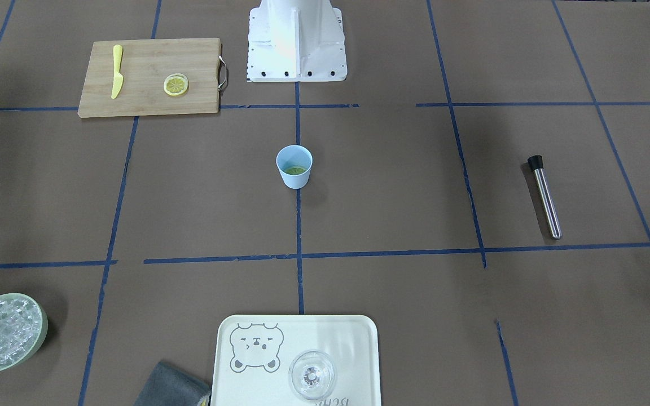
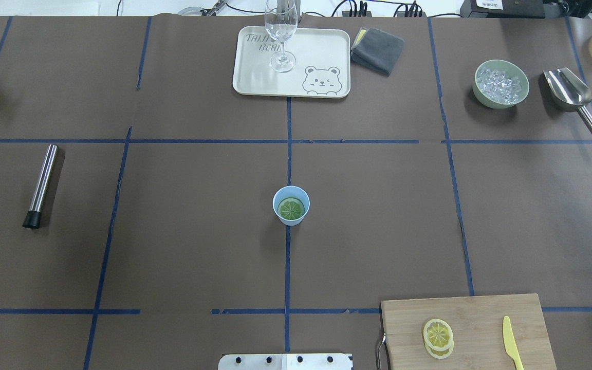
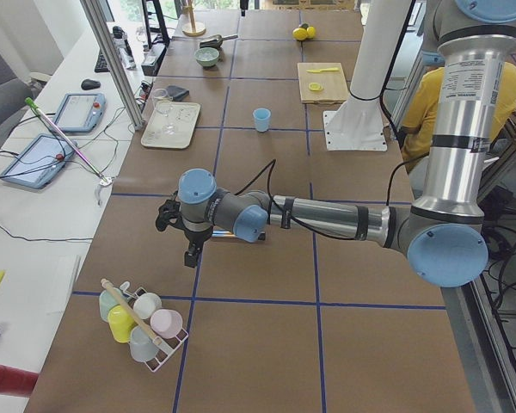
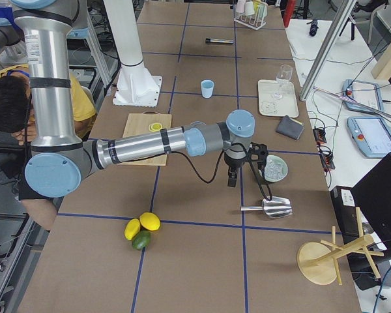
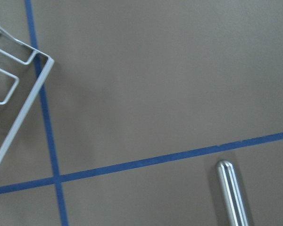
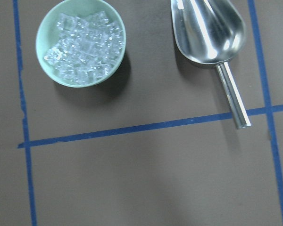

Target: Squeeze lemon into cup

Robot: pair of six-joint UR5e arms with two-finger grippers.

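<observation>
You have the lemon (image 2: 437,331) flat on the cutting board (image 2: 486,313) by the right arm and the cup (image 2: 291,205) upright mid-counter (image 2: 172,231), likely within either arm's reach, while left pincer (image 3: 192,254) and right pincer (image 4: 232,179) hang wide, both spread open.

The flat table covering (image 2: 198,231) is matt brown with a grid of blue tape lines (image 2: 287,267). The tapered plastic tumbler (image 1: 294,176) is plain light blue, with a green segmented slice (image 2: 291,208) inside. The thin round lemon slice (image 1: 176,85) has bright yellow rind and pale segmented flesh; the rectangular tray (image 2: 255,77) is cream with a grey bear outline (image 2: 321,80).
</observation>
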